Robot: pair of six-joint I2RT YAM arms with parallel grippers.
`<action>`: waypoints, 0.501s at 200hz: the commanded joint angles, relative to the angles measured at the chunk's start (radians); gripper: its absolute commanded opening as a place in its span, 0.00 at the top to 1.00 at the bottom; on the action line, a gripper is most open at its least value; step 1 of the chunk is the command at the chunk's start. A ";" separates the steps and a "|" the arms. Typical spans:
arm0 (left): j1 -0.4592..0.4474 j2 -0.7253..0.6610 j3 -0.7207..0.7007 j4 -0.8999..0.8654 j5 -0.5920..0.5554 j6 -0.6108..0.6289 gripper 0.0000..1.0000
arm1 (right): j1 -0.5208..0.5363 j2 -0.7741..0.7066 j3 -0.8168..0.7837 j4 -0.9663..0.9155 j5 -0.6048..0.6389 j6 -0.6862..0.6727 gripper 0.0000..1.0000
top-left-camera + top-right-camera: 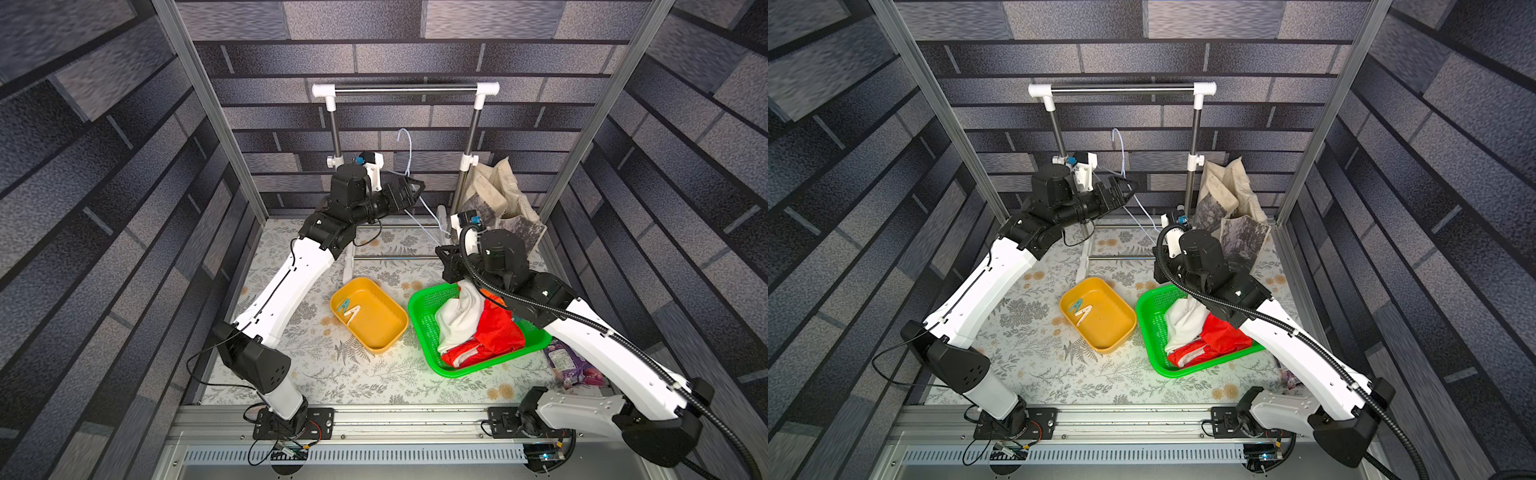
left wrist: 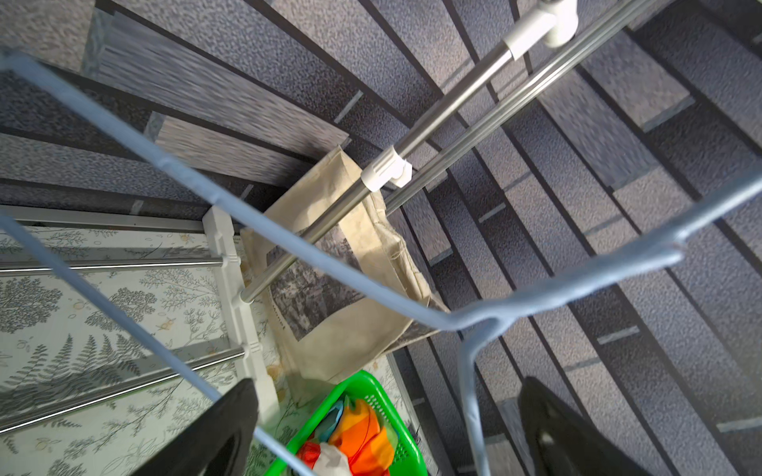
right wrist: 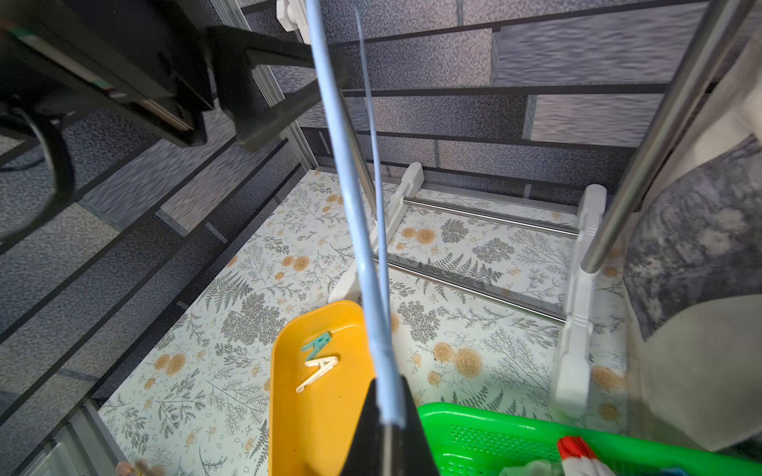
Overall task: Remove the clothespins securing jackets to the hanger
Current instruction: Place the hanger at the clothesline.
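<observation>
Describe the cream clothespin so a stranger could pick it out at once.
Find the yellow tray in the middle of the floral table, beside the green basket. Two clothespins lie side by side near the tray's left end. You want the cream clothespin, the one nearer the tray's centre. Its neighbour is a teal clothespin.

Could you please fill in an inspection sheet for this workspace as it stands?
Surface: floral-print table.
Job's things: teal clothespin and cream clothespin in the yellow tray; jackets heaped in the green basket; hanger bare.
Clutter: beige tote bag by the steel rack; purple packet beside the right arm.
Grippers: left gripper open, hanger wire between its jaws; right gripper shut on the hanger.
Cables: black cable loops off the left arm; ribbed conduit runs along the right arm.
Surroundings: steel rack, brick-pattern walls.
</observation>
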 commanded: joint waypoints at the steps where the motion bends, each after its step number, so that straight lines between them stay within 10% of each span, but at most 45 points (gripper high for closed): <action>1: 0.044 -0.081 0.091 -0.187 0.063 0.168 0.00 | -0.007 -0.044 0.034 -0.144 0.091 -0.030 1.00; 100: 0.169 -0.429 -0.264 -0.206 -0.233 0.230 0.00 | -0.087 0.258 0.364 0.121 0.196 -0.192 1.00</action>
